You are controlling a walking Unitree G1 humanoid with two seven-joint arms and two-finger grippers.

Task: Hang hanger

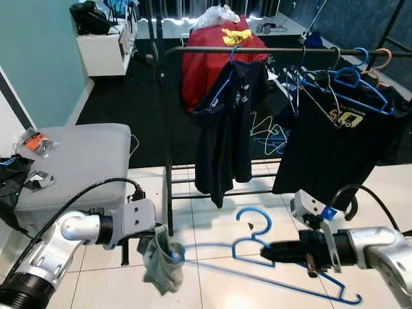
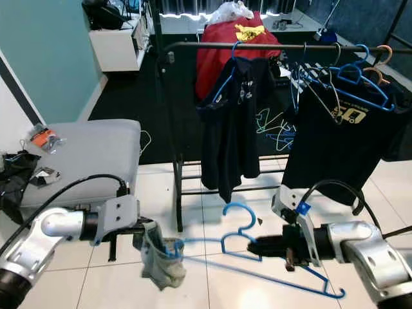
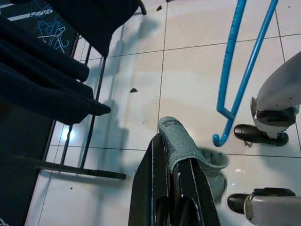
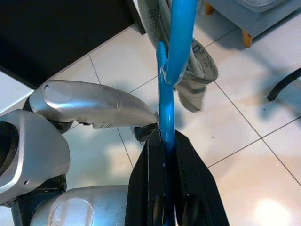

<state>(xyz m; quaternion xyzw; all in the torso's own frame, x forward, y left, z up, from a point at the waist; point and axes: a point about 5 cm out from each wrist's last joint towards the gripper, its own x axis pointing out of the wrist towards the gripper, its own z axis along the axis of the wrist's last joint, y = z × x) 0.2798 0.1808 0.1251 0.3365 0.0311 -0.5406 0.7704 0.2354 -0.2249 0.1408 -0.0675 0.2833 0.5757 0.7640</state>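
Clothes rack (image 1: 168, 129) spans the upper centre to upper right of the left eye view, its rail (image 1: 212, 49) carrying dark shirts (image 1: 228, 122) and several blue hangers (image 1: 351, 80); grey padded bench (image 1: 77, 158) sits mid-left; white tile floor (image 1: 212, 225) below; blue hanger (image 1: 257, 248) is low centre-right of frame, held out over the floor, well below the rail, hook curling up toward centre; judgement: thin plastic, light, stiff enough to steer from one point but long, so it will swing and twist about the grip; smooth, likely slippery under a narrow pinch; the hold should stay near the neck below the hook, since that leaves the hook free to go over the rail; right gripper (image 1: 267, 253) at lower right, fingers (image 4: 188, 188) clamped together on the hanger's bar, which runs straight out between them in the right wrist view; a grey-green cloth (image 1: 161, 261) hangs from the left gripper near the hanger's far end at lower centre-left, soft and limp, adding no weight to the hanger; left gripper (image 1: 159, 239) at lower left, fingers (image 3: 155, 188) closed together with that cloth pinched and draped over them; judgement: the cloth does not drag on the hanger while both hold.
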